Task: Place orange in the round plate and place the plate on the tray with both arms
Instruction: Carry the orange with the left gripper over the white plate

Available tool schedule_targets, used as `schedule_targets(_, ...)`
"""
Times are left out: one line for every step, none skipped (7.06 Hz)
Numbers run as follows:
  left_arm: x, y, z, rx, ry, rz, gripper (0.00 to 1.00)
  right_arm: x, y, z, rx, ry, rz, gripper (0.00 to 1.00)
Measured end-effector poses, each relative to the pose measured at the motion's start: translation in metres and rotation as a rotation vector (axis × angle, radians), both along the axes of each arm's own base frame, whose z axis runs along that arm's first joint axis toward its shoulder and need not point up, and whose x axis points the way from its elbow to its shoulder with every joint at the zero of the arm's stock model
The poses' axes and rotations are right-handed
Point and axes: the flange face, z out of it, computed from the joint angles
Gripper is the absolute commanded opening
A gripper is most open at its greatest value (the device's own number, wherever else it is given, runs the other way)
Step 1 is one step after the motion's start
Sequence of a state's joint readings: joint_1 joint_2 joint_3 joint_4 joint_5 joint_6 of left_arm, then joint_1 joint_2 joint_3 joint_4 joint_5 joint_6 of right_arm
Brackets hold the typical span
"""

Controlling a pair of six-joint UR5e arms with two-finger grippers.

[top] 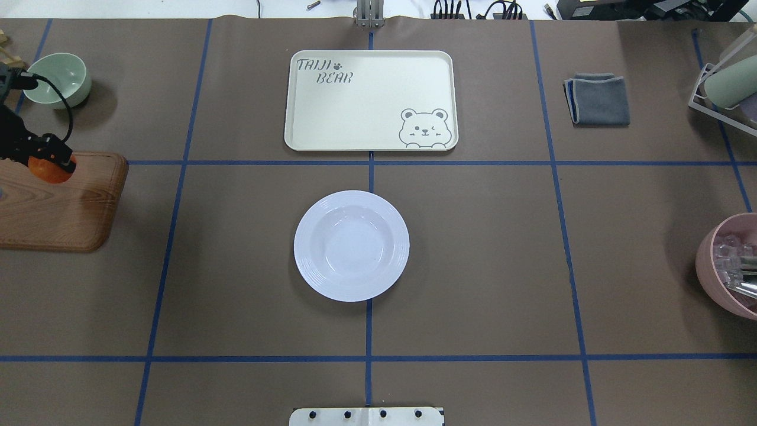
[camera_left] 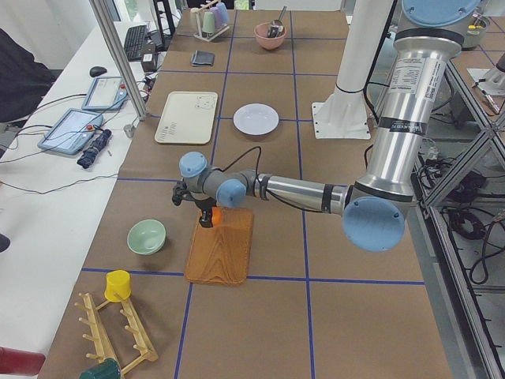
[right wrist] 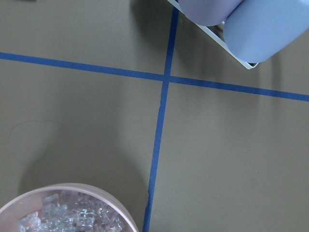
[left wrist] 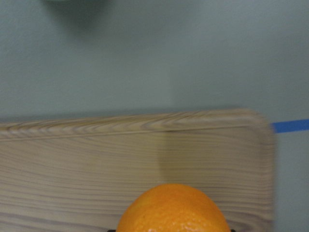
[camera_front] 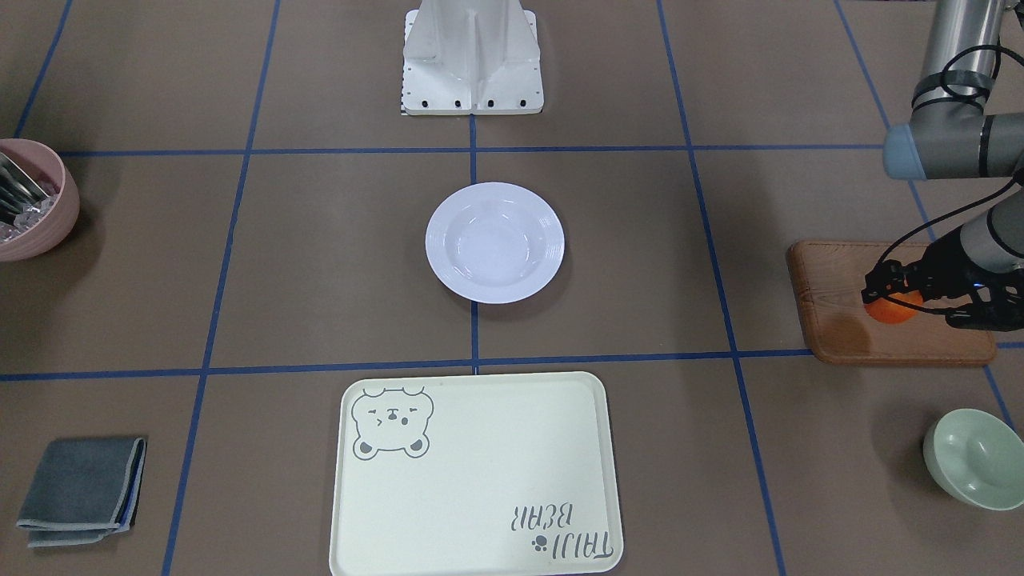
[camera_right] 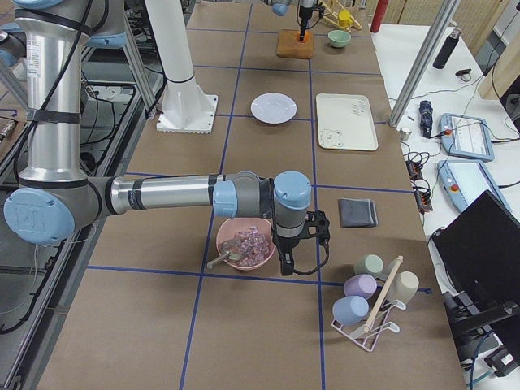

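Note:
My left gripper [camera_front: 888,298] is shut on the orange [camera_front: 890,310], holding it just above the brown wooden board [camera_front: 840,328], where its shadow falls. In the left wrist view the orange [left wrist: 173,210] fills the bottom edge over the board. The round plate [camera_front: 494,242], white and empty, sits at the table's middle. The cream tray [camera_front: 480,472] with the bear drawing lies beyond the plate, also empty. My right gripper [camera_right: 291,258] hangs next to the pink bowl [camera_right: 244,244], far from the plate; it is open.
A pale green bowl [top: 62,77] stands beside the board, close to the left arm. A pink bowl [top: 730,266] with clear pieces sits at the right edge. A folded grey cloth [top: 597,99] lies right of the tray. The robot base [camera_front: 472,60] is on the near side of the plate.

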State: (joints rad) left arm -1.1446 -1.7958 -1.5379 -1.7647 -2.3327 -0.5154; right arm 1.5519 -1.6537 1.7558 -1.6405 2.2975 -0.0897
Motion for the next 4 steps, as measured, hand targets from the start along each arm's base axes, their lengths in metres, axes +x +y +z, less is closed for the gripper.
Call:
schedule_targets(0.016,-0.006,-0.071,-0.060,0.011,-0.048,0.00,-0.001,0.000,0.001,-0.001,-0.005,0.000,1.00)
schedule_targets(0.058,-0.003,-0.149,-0.135,0.024,-0.100,0.00,-0.001,0.001,0.002,-0.004,-0.009,0.001,1.00)
schedule_targets(0.114,0.011,-0.220,-0.207,0.042,-0.141,0.00,-0.001,0.002,0.004,-0.008,-0.011,0.001,1.00)
schedule_targets(0.167,0.033,-0.280,-0.272,0.067,-0.168,0.00,-0.003,0.003,0.006,-0.009,-0.010,-0.003,1.00)
